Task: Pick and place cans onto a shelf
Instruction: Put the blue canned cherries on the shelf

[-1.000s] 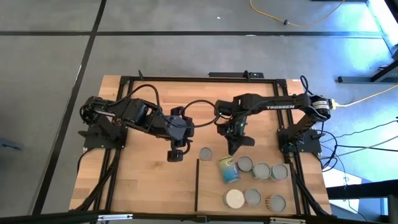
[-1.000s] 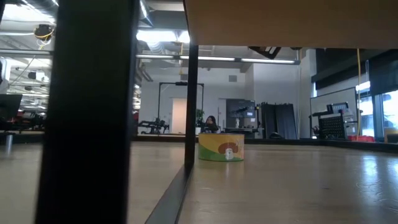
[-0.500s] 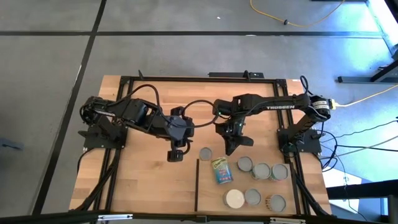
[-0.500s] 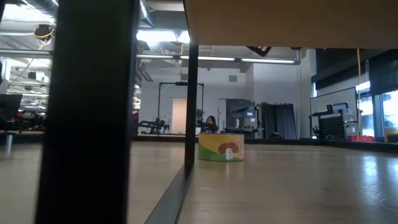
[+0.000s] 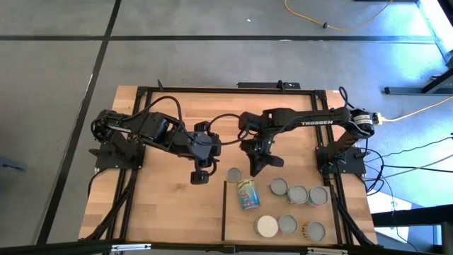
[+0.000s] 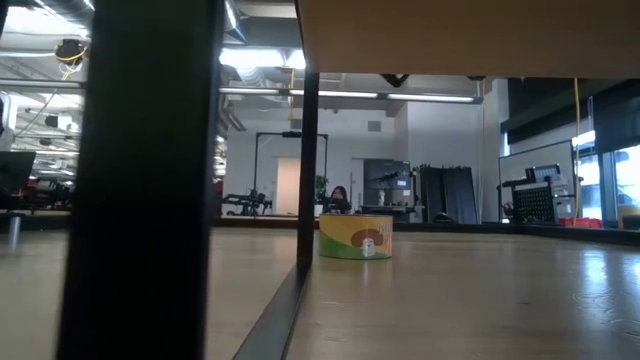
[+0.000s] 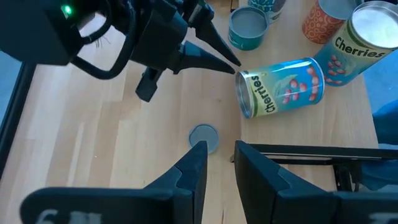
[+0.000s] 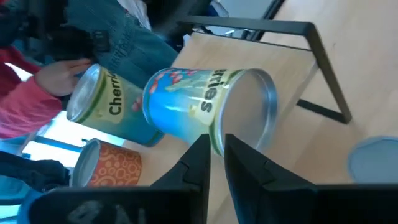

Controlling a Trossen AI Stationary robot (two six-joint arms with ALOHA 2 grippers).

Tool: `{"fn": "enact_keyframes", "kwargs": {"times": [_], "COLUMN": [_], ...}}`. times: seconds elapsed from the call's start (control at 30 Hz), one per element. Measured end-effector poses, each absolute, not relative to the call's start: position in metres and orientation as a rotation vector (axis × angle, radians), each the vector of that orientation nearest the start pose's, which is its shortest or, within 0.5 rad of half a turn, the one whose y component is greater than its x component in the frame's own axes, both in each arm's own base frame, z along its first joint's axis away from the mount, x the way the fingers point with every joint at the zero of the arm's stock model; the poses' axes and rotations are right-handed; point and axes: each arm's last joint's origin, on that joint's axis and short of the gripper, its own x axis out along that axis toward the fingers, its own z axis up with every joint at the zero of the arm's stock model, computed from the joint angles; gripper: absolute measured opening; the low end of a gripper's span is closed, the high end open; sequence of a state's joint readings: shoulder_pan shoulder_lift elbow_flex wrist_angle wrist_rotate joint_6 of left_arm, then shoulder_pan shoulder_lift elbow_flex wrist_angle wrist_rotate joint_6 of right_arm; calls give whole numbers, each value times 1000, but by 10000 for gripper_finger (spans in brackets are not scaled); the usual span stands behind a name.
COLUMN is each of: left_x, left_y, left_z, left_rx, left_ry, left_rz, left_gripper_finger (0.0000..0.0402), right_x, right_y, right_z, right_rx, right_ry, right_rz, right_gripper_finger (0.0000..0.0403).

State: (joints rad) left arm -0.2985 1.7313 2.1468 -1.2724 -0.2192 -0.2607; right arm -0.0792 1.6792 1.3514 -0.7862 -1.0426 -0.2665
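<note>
From my console, the right gripper (image 5: 255, 172) hung over the far edge of the shelf (image 5: 237, 223). Its fingers were pinched almost together with nothing between them. The tips pointed at a blue-labelled can (image 5: 248, 194) that lay on its side on the shelf, near the far corner by the dark edge strip (image 5: 224, 209). The tips were just beside that can's rim; I could not tell whether they touched it.

The left gripper (image 5: 200, 178) waited over the bare desk (image 5: 163, 212), just off the same corner. Its fingers stood only a narrow gap apart and were empty. A low tin (image 5: 233, 174) stood on the desk between the two grippers, just beyond the shelf's far edge.

The other cans (image 5: 297, 194) stood upright. Three were in a row toward the shelf's right edge and three more ran along its near edge. That left open wood mostly in the strip of shelf beside the dark edge.

The desk to the left of the strip was open all the way to its near-left corner. In the right wrist view, a person's hand (image 8: 59, 74) showed beyond the shelf.
</note>
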Motion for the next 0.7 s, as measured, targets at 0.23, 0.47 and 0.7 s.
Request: {"fn": "enact_keyframes", "kwargs": {"times": [0.23, 0.47, 0.7], "left_x": [312, 312, 312], "left_y": [-90, -90, -90], "left_z": [445, 445, 445], "left_rx": [-50, -68, -69], "left_ry": [833, 835, 836], "left_rz": [45, 51, 52], "left_gripper_finger": [73, 73, 73], "right_x": [346, 349, 350], "right_y": [-1, -1, -1], "right_z": [261, 260, 261], "right_rx": [428, 412, 405], "right_ry": [806, 785, 776], "right_rz": [1039, 1043, 1045], "right_gripper_finger": [51, 51, 51]}}
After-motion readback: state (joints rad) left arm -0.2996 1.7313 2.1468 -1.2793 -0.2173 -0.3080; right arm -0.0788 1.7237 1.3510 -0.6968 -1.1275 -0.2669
